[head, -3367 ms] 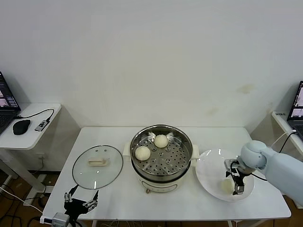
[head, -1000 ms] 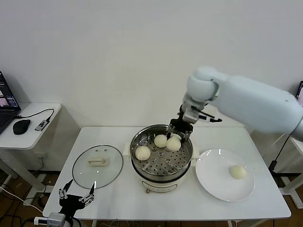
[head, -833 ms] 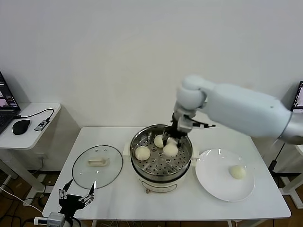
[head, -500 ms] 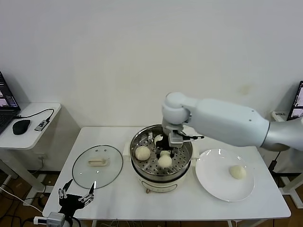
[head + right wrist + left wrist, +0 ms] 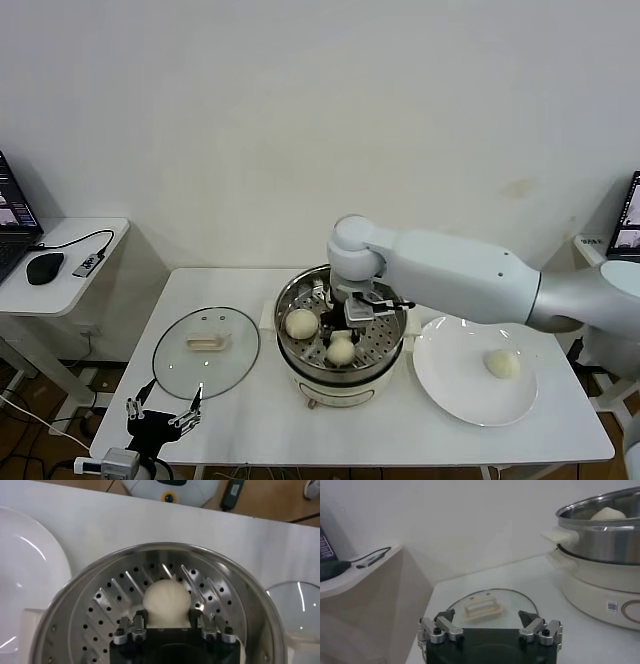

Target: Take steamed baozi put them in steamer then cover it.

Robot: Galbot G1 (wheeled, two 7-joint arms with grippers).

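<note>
The right gripper [image 5: 343, 335] is lowered into the steamer [image 5: 292, 300], its jaws closed on a steamed baozi [image 5: 341, 349] held just above the perforated floor at the near side of the basket. In the right wrist view the same bun [image 5: 166, 601] is seen clamped between the fingers [image 5: 131, 627]. A second bun [image 5: 301, 323] lies on the steamer's left side. Another baozi [image 5: 502, 364] rests on the white plate [image 5: 450, 385] to the right of the steamer. The cover [image 5: 206, 351] lies flat on the tabletop [image 5: 400, 430] to the steamer's left. The left gripper [image 5: 160, 418] is parked at the tabletop's near left edge, its jaws spread wide and holding nothing.
</note>
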